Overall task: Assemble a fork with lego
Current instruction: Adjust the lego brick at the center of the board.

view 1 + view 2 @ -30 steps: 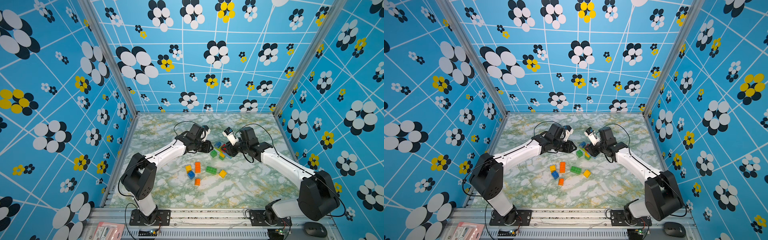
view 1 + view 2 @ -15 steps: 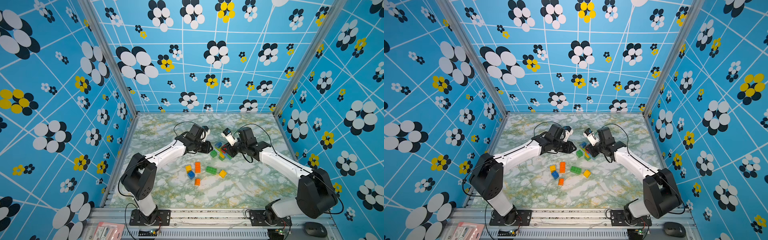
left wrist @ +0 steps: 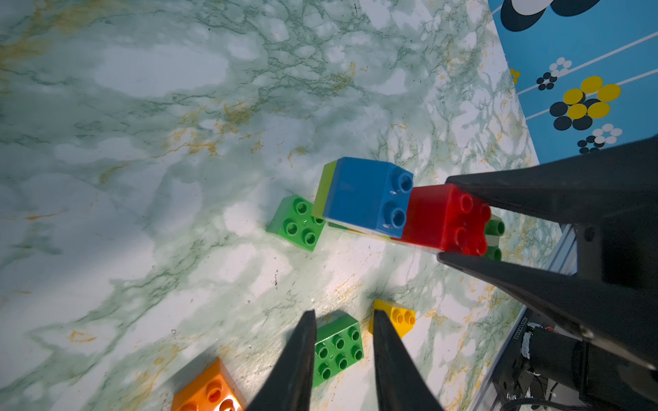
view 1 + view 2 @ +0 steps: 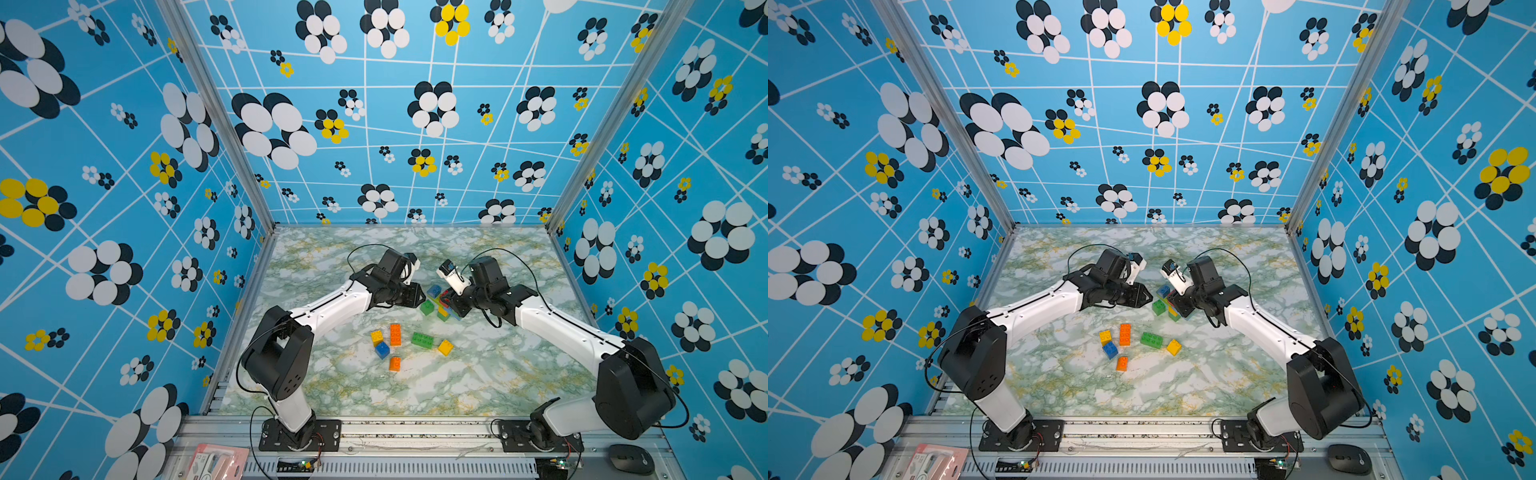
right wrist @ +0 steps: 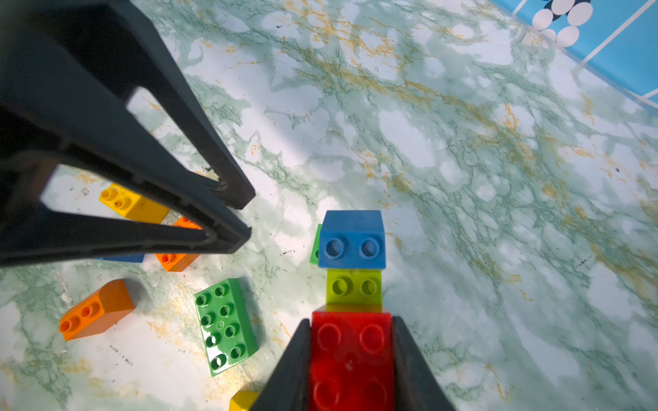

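Observation:
A joined piece of lego lies at mid-table: a red brick (image 5: 350, 356), a lime brick (image 5: 353, 287) and a blue brick (image 5: 351, 238) in a row, with more bricks underneath. My right gripper (image 5: 350, 323) is shut on the red brick (image 3: 438, 217) at one end. In both top views this piece (image 4: 440, 300) (image 4: 1170, 305) sits between the two arms. My left gripper (image 3: 344, 315) stands open and empty just left of it (image 4: 419, 298), fingertips a small gap apart. A green square brick (image 3: 297, 222) lies beside the blue end.
Loose lego lie nearer the front: a green oblong brick (image 4: 422, 340), two yellow bricks (image 4: 445, 347) (image 4: 377, 336), an orange oblong (image 4: 395, 334), a small orange brick (image 4: 395, 363) and a blue one (image 4: 382, 350). Patterned walls enclose three sides. A mouse (image 4: 631, 459) sits beyond the front rail.
My right gripper has closed onto the red brick and shifted slightly to the left. The left arm has barely moved.

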Available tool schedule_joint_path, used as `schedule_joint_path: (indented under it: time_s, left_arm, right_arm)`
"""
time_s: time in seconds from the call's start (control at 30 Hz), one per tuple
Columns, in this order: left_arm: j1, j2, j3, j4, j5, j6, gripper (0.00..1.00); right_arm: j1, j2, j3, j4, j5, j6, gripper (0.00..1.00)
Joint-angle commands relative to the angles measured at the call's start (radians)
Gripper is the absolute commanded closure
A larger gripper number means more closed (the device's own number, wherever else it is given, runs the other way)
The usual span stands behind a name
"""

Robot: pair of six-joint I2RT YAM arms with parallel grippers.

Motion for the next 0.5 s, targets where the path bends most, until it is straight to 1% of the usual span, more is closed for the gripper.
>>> schedule_joint_path:
  time_s: [0.0, 0.13, 0.2, 0.33, 0.4, 0.43, 0.47]
  left_arm:
    - [-0.004, -0.050, -0.022, 0.011, -0.019, -0.005, 0.68]
    - [-0.010, -0.068, -0.044, 0.025, -0.042, -0.010, 0.66]
    - [-0.018, -0.076, -0.052, 0.030, -0.063, -0.013, 0.64]
    - [-0.031, -0.077, -0.055, 0.042, -0.096, -0.018, 0.60]
    - [-0.032, -0.072, -0.052, 0.056, -0.098, -0.024, 0.58]
    - [-0.031, -0.068, -0.048, 0.059, -0.098, -0.026, 0.53]
    - [-0.032, -0.059, -0.040, 0.059, -0.098, -0.026, 0.50]
  right_arm:
    - [0.007, -0.005, -0.012, -0.072, 0.051, -0.006, 0.87]
    - [0.006, -0.048, -0.005, -0.038, 0.047, 0.038, 0.91]
    - [-0.005, -0.057, 0.029, -0.062, 0.025, 0.067, 0.95]
    - [-0.058, -0.026, 0.127, -0.174, -0.099, 0.118, 0.96]
    - [-0.107, -0.015, 0.154, -0.198, -0.190, 0.156, 0.97]
    - [-0.131, -0.011, 0.163, -0.204, -0.226, 0.172, 0.97]
    - [-0.158, -0.004, 0.174, -0.214, -0.266, 0.190, 0.97]
